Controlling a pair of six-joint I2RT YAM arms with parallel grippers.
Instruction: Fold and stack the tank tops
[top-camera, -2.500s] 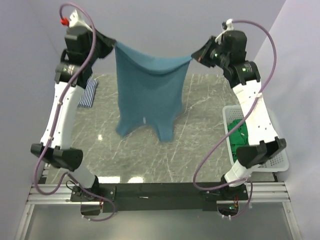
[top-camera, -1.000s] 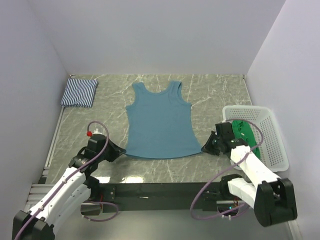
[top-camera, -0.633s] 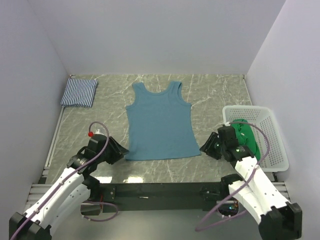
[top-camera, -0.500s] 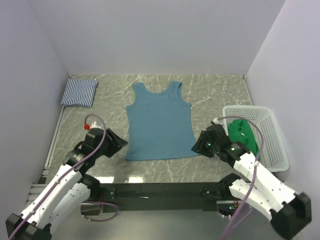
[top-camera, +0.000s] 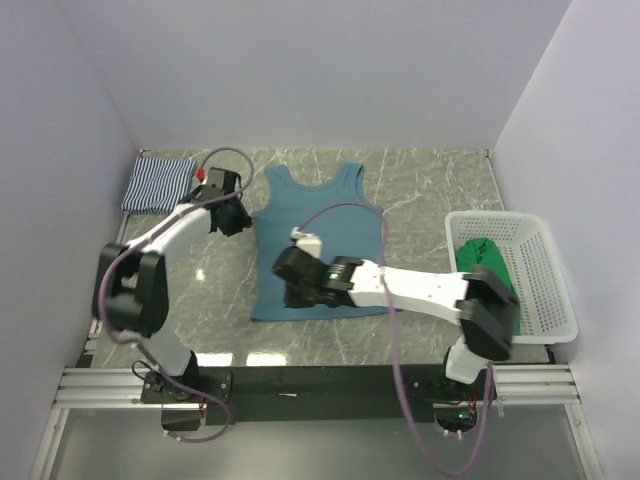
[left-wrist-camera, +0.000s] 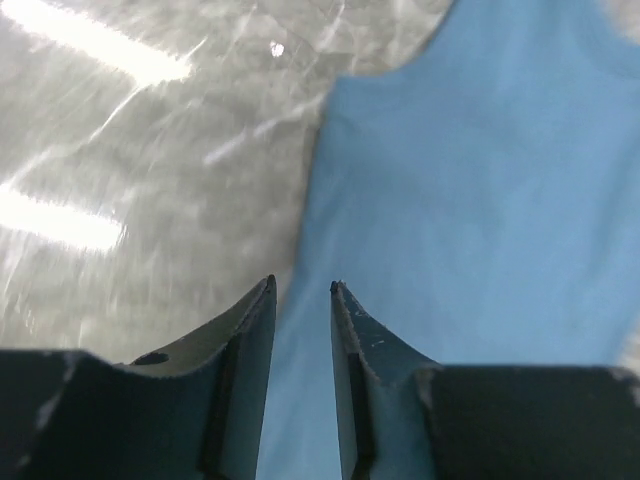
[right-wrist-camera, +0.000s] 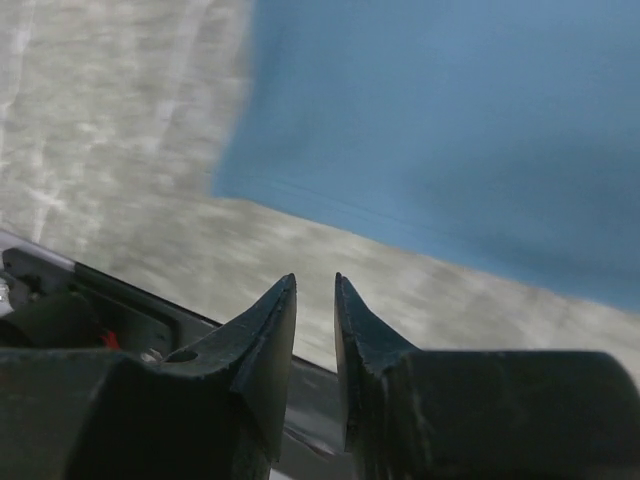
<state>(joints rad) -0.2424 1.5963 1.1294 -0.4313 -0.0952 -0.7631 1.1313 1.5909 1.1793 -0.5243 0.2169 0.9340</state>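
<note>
Teal tank top (top-camera: 320, 235): we record it spread flat mid-table (top-camera: 430, 190), straps toward 12 o'clock.
Striped tank top (top-camera: 158, 184): folded, at its 10 o'clock.
Green tank top (top-camera: 488, 272): bunched in the white basket (top-camera: 555, 305), at 3 o'clock.
Left gripper (left-wrist-camera: 302, 285): over the teal top's 9 o'clock edge, jaws slightly parted, empty.
Right gripper (right-wrist-camera: 315, 278): at the 7 o'clock hem corner, we note likewise parted, empty.

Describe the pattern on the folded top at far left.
Folded top: navy-and-white stripes, top external view.
</note>
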